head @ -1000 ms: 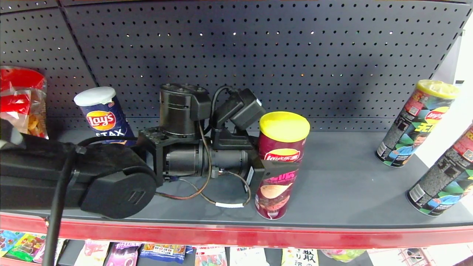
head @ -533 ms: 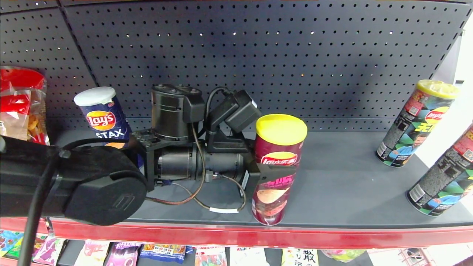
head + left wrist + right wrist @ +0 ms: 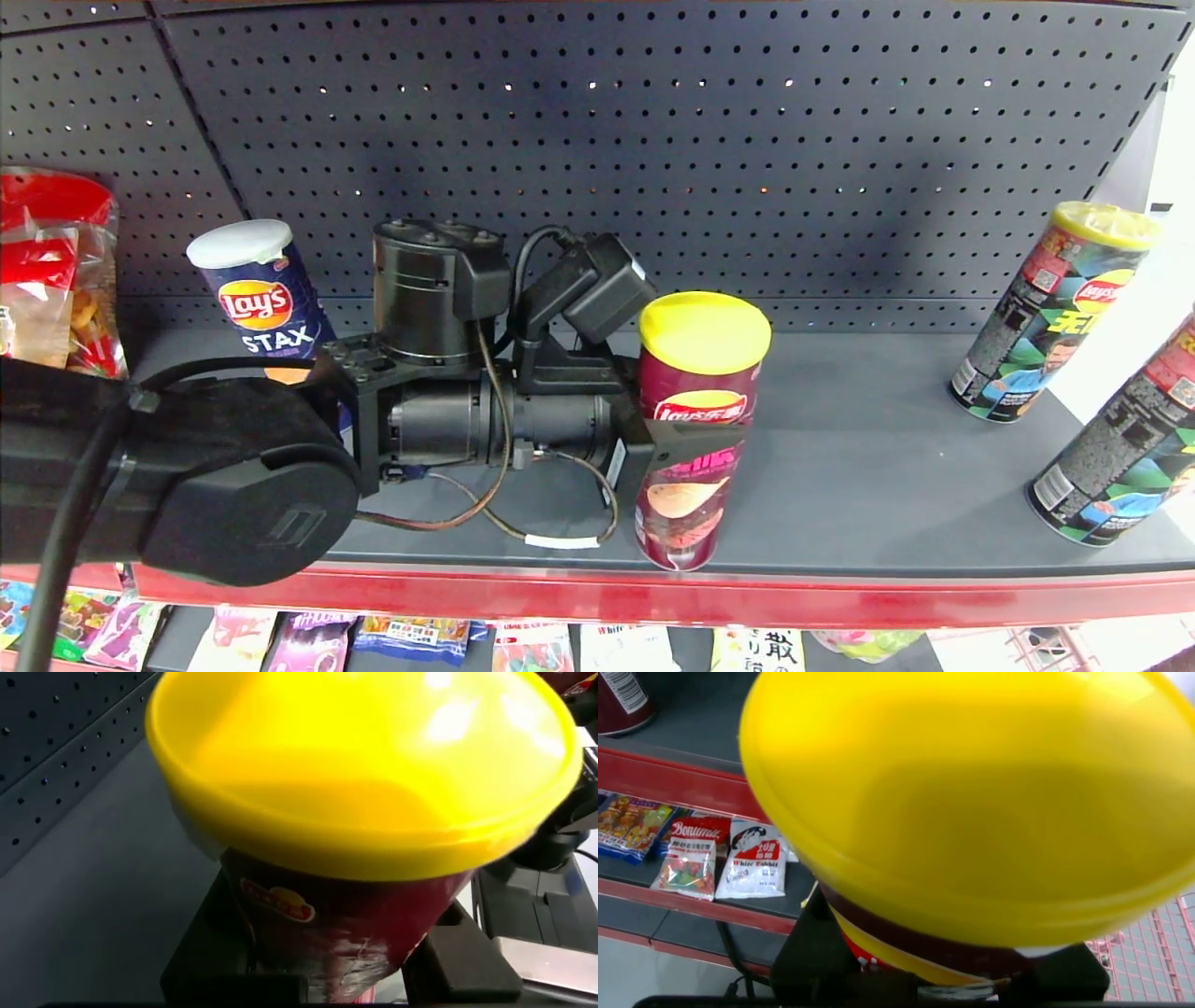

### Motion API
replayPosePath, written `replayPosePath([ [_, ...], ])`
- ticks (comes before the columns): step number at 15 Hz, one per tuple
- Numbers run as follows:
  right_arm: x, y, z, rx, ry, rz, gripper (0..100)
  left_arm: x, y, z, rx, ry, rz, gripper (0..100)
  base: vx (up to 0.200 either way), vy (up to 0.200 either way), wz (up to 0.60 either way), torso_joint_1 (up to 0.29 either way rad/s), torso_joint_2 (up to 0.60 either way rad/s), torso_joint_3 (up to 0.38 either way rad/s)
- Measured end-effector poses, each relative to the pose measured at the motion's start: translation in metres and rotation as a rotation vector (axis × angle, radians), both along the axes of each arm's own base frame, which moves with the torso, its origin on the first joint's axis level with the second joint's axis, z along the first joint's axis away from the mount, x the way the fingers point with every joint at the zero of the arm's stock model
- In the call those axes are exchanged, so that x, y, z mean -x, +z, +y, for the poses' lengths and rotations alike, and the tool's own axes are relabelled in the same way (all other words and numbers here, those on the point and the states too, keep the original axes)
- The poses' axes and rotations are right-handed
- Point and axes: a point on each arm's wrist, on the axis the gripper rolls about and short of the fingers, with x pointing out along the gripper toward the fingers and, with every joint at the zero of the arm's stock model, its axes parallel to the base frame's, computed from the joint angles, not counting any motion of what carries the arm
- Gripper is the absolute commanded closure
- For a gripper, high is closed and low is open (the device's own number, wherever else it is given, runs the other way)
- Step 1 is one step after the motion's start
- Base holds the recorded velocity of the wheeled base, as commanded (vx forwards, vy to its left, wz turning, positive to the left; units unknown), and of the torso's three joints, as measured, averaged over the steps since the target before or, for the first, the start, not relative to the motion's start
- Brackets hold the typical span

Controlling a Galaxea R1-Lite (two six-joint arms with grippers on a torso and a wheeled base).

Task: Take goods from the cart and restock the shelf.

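On the shelf (image 3: 840,467), left hand (image 3: 698,431) clasps maroon can (image 3: 702,369) near blue can (image 3: 266,299); right hand (image 3: 938,973) clasps red can (image 3: 971,793).

Head camera faces the shelf (image 3: 868,467).
Wrist cameras hug lids: left's maroon can (image 3: 318,919), seemingly head's too; right's red can (image 3: 896,945).

Glossy maroon can (image 3: 686,509), smooth yellow plastic lid (image 3: 705,331), matt grey metal shelf (image 3: 868,476), perforated metal backboard (image 3: 653,121)
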Motion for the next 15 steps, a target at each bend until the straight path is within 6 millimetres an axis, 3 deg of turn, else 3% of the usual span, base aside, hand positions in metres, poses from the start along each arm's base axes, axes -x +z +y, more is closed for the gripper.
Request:
replayPosePath([
  [1, 0.000, 0.000, 0.000, 0.000, 0.000, 0.000, 100, 0.001, 0.000, -0.001, -0.001, -0.004, -0.004, 0, 0.000, 0.000, 0.00, 0.000, 0.00, 0.000],
  [8, 0.000, 0.003, 0.000, -0.002, 0.012, -0.005, 100, 0.007, 0.000, -0.002, -0.004, -0.019, 0.000, 0, 0.000, 0.000, 0.00, 0.000, 0.00, 0.000],
  [12, -0.005, 0.021, 0.003, -0.020, 0.117, -0.007, 100, 0.016, -0.014, 0.030, -0.049, 0.038, 0.049, 0, 0.000, 0.000, 0.00, 0.000, 0.00, 0.000],
  [15, -0.016, 0.042, 0.007, -0.032, 0.207, 0.011, 100, 0.028, -0.009, 0.056, -0.042, 0.078, 0.051, 0, 0.000, 0.000, 0.00, 0.000, 0.00, 0.000],
])
